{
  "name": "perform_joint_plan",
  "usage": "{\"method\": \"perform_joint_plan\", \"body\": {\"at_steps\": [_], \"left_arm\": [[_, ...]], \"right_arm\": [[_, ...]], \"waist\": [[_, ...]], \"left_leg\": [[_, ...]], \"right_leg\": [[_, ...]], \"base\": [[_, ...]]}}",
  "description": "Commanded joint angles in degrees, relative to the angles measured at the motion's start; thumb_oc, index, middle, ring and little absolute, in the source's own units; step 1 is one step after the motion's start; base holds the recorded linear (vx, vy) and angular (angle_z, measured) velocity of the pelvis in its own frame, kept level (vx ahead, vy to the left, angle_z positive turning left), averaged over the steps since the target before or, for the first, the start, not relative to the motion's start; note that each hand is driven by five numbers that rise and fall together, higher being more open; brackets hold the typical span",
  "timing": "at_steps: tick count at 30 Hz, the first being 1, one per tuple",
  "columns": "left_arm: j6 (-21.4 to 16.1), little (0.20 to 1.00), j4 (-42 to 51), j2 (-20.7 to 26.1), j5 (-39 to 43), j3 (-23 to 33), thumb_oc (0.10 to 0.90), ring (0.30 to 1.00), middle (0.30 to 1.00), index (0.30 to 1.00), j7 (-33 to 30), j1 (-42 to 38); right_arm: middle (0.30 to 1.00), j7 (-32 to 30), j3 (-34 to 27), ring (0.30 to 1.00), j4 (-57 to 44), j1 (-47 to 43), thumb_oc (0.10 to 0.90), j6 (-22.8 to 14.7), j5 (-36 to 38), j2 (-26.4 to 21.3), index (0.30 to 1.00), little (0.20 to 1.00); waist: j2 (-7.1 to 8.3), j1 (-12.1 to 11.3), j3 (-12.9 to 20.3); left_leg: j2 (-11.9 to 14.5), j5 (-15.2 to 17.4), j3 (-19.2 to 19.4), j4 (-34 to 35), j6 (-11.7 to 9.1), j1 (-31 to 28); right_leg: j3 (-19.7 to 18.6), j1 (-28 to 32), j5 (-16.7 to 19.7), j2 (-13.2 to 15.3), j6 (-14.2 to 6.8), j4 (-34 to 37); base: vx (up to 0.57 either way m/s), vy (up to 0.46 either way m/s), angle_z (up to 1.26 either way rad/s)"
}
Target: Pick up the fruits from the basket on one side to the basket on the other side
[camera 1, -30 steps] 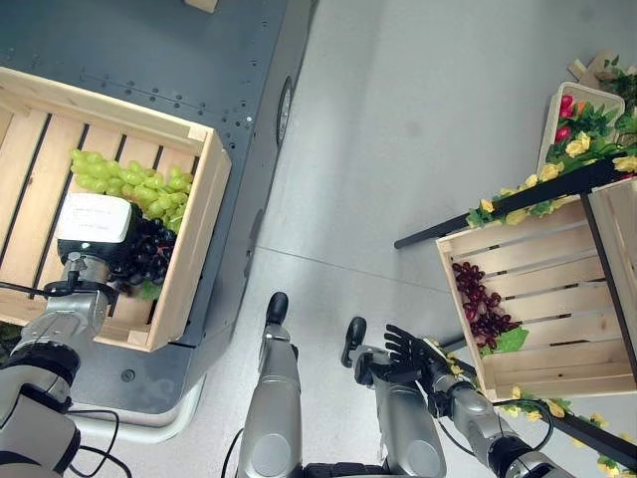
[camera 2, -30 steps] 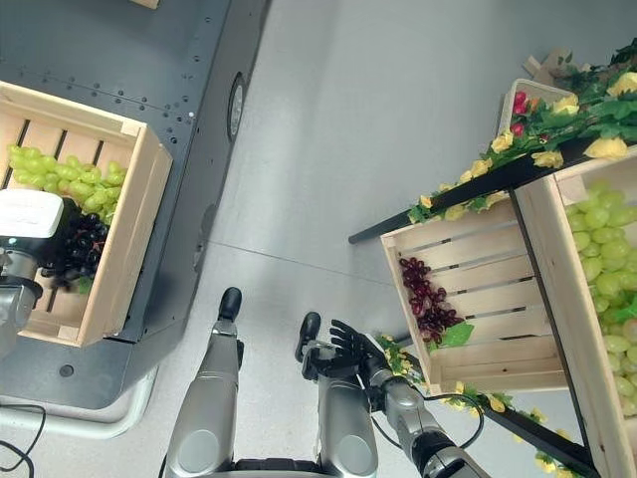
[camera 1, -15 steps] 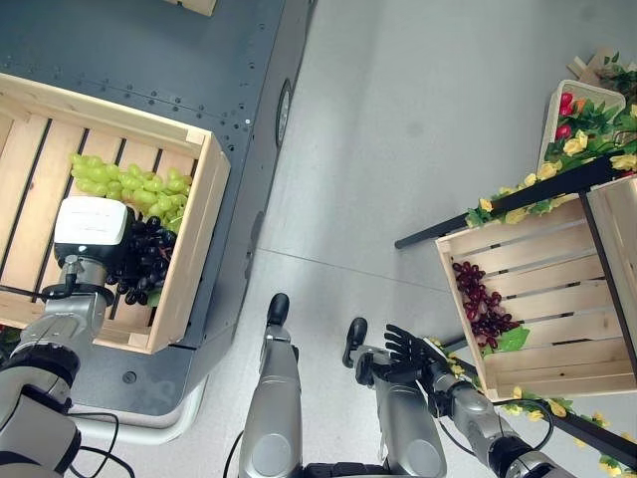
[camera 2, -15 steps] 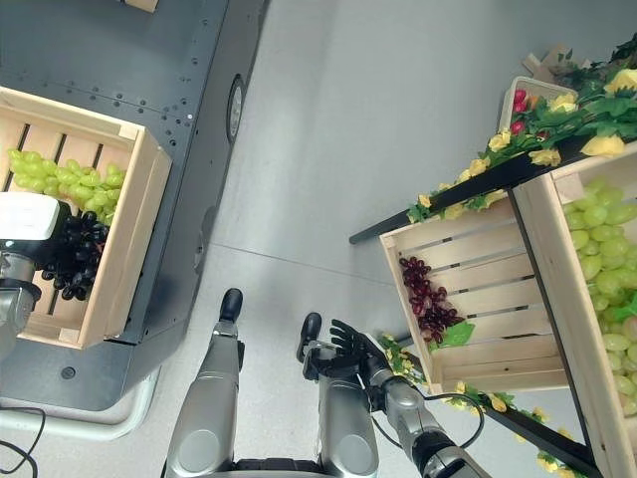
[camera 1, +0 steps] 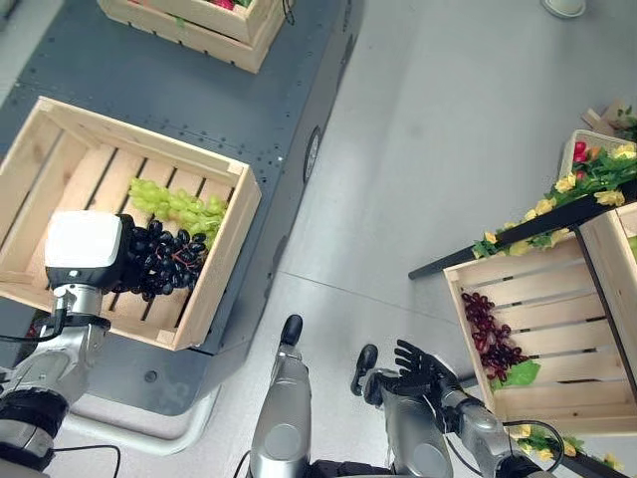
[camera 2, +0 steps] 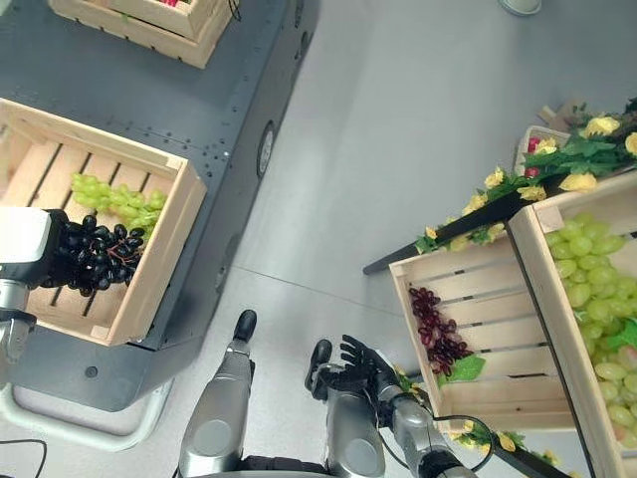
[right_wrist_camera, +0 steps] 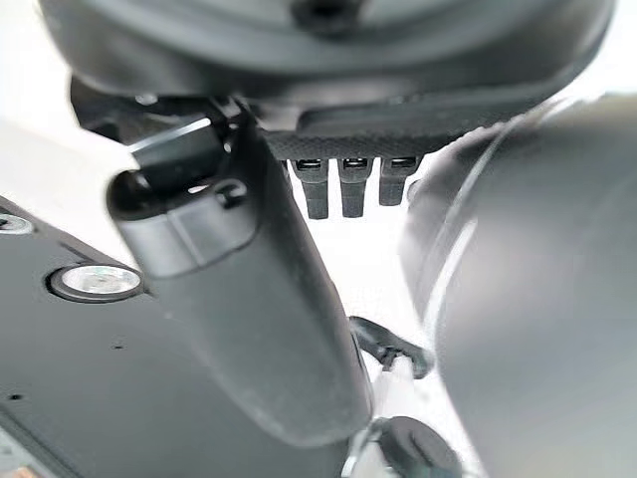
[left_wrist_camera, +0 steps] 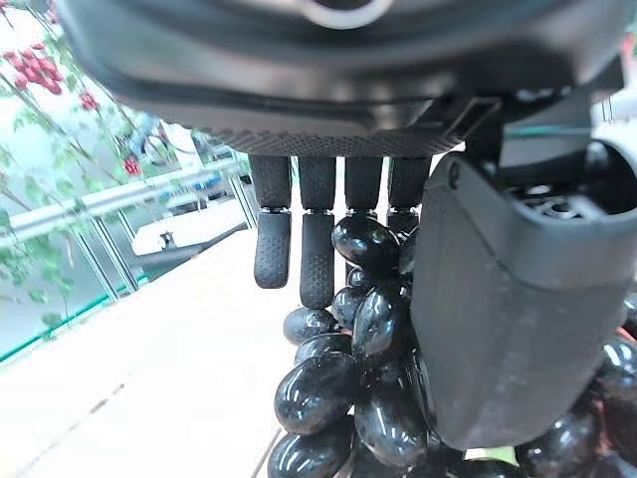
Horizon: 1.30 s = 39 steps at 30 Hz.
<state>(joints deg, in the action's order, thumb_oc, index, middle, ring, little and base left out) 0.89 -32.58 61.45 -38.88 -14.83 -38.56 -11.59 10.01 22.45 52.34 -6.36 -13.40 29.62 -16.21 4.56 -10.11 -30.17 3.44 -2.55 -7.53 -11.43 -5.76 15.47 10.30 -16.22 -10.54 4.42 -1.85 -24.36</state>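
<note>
Change: black grapes (camera 1: pixel 159 262) now hang clear of the slats in my left hand (left_wrist_camera: pixel 468 289); a second ago they lay low in the left crate (camera 1: pixel 221 261). My head camera has also shifted.
Left hand: fingers (left_wrist_camera: pixel 317 259) and thumb curled round the black bunch, over that crate.
Green grapes (camera 1: pixel 181 205): lying in the same crate, just beside the lifted bunch.
Right hand (camera 1: pixel 423 364): fingers spread, holding nothing, low near the right crate (camera 1: pixel 468 333).
Right crate: red grapes (camera 1: pixel 490 335) inside.

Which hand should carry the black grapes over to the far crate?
Left. The left hand already grips the black grapes over the left crate; the right hand hangs open, holding nothing.
</note>
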Motion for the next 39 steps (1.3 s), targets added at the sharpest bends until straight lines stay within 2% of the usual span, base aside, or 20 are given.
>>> {"method": "perform_joint_plan", "body": {"at_steps": [1,4,8,11,15,20,27,30,39], "left_arm": [[2.91,0.3,6.07,5.65,-1.56,9.32,0.4,0.3,0.3,0.3,-4.12,0.85],[3.33,0.3,9.6,6.39,-2.23,10.94,0.4,0.3,0.3,0.3,-3.92,2.84],[4.45,0.3,13.97,6.55,-2.79,13.3,0.4,0.3,0.3,0.3,-3.91,5.56],[4.07,0.3,18.56,6.17,-5.07,15.05,0.4,0.3,0.3,0.3,-2.09,7.3],[1.47,0.3,22.03,6.25,-6.92,15.43,0.4,0.3,0.3,0.3,-2.11,7.62],[-2.58,0.3,26.53,7.1,-10.7,13.92,0.4,0.3,0.3,0.3,0.89,5.51],[-6.96,0.3,32.65,8.32,-12.93,7.6,0.4,0.3,0.3,0.3,6.52,-1.99],[-7.95,0.3,34.21,7.92,-14.05,4.92,0.4,0.3,0.3,0.3,8.42,-4.68],[-13.08,0.3,38.88,6.46,-17.69,-3.32,0.4,0.3,0.3,0.3,16.0,-13.91]], "right_arm": [[0.9,-0.17,-2.38,0.9,-5.15,4.64,0.8,-2.31,1.59,-2.52,0.9,0.9],[0.9,-0.11,-2.76,0.9,-7.58,5.05,0.8,-3.37,2.13,-2.88,0.9,0.9],[0.9,-1.25,-2.9,0.9,-14.46,5.84,0.8,-2.96,3.34,-3.78,0.9,0.9],[0.9,-3.65,-3.26,0.9,-24.82,6.71,0.8,-2.17,3.97,-4.56,0.9,0.9],[0.9,-2.96,-3.13,0.9,-35.91,6.61,0.8,-4.95,2.25,-6.82,0.9,0.9],[0.9,0.52,-3.61,0.9,-46.83,4.02,0.8,-4.2,3.17,-10.78,0.9,0.9],[0.9,4.65,-2.46,0.9,-58.47,-2.66,0.8,-1.78,6.29,-16.9,0.9,0.9],[0.9,3.8,-1.08,0.9,-62.39,-5.96,0.8,0.51,6.8,-18.57,0.9,0.9],[0.9,0.52,1.12,0.9,-67.36,-14.03,0.8,2.9,9.55,-21.46,0.9,0.9]], "waist": [[-2.6,1.51,8.57],[-2.75,1.34,11.0],[-3.04,1.35,13.67],[-3.39,1.63,16.48],[-3.75,2.56,19.58],[-3.91,3.12,22.41],[-4.32,3.49,25.6],[-4.27,3.66,26.63],[-4.6,4.26,29.07]], "left_leg": [[-6.75,0.73,3.03,-2.51,5.41,2.99],[-6.81,-0.11,2.45,0.47,5.28,0.47],[-6.89,-1.22,1.32,3.65,5.13,-1.93],[-6.61,-3.15,0.18,7.61,4.84,-3.9],[-6.08,-4.93,0.23,11.81,4.61,-5.56],[-5.8,-5.33,0.01,14.25,4.58,-7.13],[-5.6,-4.55,0.31,16.05,5.14,-9.86],[-5.52,-4.06,0.7,16.32,5.33,-11.03],[-5.34,-2.61,2.15,16.43,5.79,-13.0]], "right_leg": [[4.64,10.84,3.92,-3.8,3.63,12.64],[4.44,13.55,4.88,-4.02,3.3,15.91],[4.3,15.77,6.08,-3.97,2.88,18.6],[3.5,17.56,7.94,-3.81,2.22,21.72],[2.71,18.29,9.55,-3.65,1.59,24.56],[1.73,18.58,10.74,-3.06,0.83,26.78],[1.13,18.65,12.14,-2.01,-0.2,28.78],[1.18,18.69,12.62,-1.55,-0.61,29.26],[0.94,18.24,13.43,-0.21,-1.77,29.36]], "base": [[0.03,-0.06,0.08],[0.02,-0.059,0.08],[0.03,-0.049,0.04],[0.04,-0.029,0.03],[0.01,-0.005,0.01],[0.0,-0.002,0.01],[0.01,-0.001,-0.01],[0.02,-0.004,0.0],[0.03,0.001,-0.01]]}}
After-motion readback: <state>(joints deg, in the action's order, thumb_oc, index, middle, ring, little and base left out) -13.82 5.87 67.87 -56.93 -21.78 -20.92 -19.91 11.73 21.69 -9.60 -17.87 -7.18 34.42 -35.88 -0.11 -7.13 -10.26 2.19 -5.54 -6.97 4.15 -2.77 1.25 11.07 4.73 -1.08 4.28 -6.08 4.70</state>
